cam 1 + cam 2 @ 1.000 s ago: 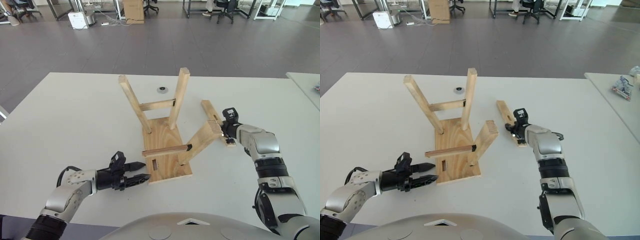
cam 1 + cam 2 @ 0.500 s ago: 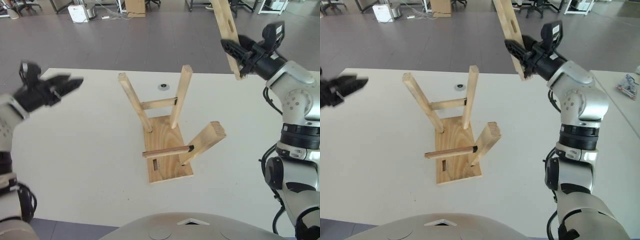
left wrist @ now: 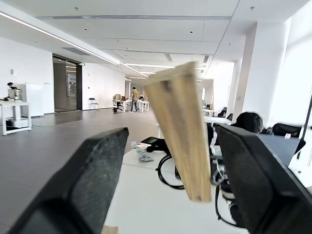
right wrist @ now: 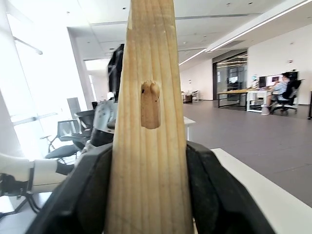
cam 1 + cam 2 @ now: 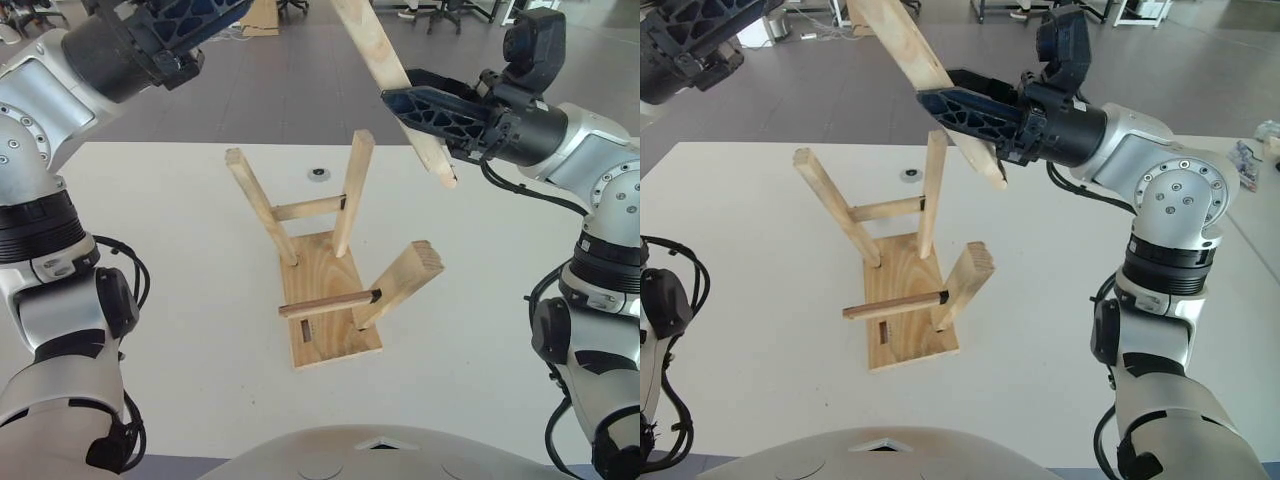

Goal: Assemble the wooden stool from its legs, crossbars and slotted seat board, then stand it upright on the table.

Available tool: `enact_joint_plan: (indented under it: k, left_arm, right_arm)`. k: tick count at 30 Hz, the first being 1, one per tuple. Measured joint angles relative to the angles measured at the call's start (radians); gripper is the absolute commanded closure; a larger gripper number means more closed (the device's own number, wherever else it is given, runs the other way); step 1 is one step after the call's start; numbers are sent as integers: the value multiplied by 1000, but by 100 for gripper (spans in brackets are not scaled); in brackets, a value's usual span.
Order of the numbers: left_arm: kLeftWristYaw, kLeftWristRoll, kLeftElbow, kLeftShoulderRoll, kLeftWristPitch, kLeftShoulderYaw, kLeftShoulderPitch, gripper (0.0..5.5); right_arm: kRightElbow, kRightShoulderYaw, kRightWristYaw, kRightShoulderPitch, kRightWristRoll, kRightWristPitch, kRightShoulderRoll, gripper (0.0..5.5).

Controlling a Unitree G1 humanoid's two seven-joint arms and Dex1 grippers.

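Note:
The half-built stool lies upside down on the white table [image 5: 150,260]. Its slotted seat board [image 5: 335,330] lies flat, and two legs [image 5: 262,205] joined by a crossbar [image 5: 308,208] stand up from it. A third leg [image 5: 400,285] leans at the board's right side with a crossbar [image 5: 325,305] stuck in it. High over the table my right gripper [image 5: 425,108] is shut on a loose wooden leg [image 5: 385,70], which slants up to the left; its slot [image 4: 150,105] faces the right wrist camera. My left gripper [image 5: 195,18] is raised at the top left, open, its fingertips still short of that leg's end [image 3: 178,131].
A small dark round part [image 5: 318,175] lies on the table behind the stool. A second table [image 5: 1250,160] with a small object stands to the right. Grey floor, desks and office chairs fill the room beyond the far table edge.
Both arms rose from the table. The right gripper lifted the loose leg into the air and swung it leftward. The left gripper came up from near the seat board towards the leg's upper end.

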Motion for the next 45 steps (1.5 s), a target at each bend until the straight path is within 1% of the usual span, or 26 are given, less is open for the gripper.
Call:
enact_joint_plan:
  k: [3,7,13,15,23,24,28,31,33,35,38,40,42,45]
  left_arm:
    - [13,-33,16,-20,42,8,-15,218]
    - [33,-111,21,-39,110,19,-15,218]
    - [70,-169,25,-51,140,31,-13,315]
    - [84,-172,25,-54,142,35,-13,338]
    - [90,-178,30,-54,149,46,-2,340]
    - [90,-176,34,-54,147,47,-2,340]
    - [85,-163,59,-45,150,51,13,343]
    - [46,-112,87,41,143,83,16,345]
    - [-25,-73,107,157,147,116,25,345]
    - [-107,-31,107,255,159,128,70,345]
    - [-209,23,94,330,151,135,126,345]
    - [-288,73,69,386,116,154,210,345]
    - [-353,122,25,408,77,182,329,346]
    - [-440,182,-98,385,-5,187,518,346]
  right_arm:
    - [0,58,21,0,-11,-1,-4,340]
    - [0,90,23,0,-11,0,3,340]
    - [-1,103,21,0,-4,0,5,340]
    - [-2,104,19,0,-1,0,5,340]
    - [-25,104,-37,5,30,17,11,340]
    - [-27,106,-46,5,22,13,16,295]
    - [-20,113,-53,4,-26,-20,18,223]
    - [31,80,-91,2,-91,-84,7,214]
    - [48,26,-102,18,-111,-96,-40,214]
    - [42,-47,-104,81,-112,-111,-87,214]
    - [34,-119,-112,164,-120,-133,-118,214]
    - [12,-176,-127,252,-124,-147,-134,214]
    - [-3,-235,-139,328,-124,-153,-155,214]
    - [-29,-284,-155,396,-119,-157,-164,214]
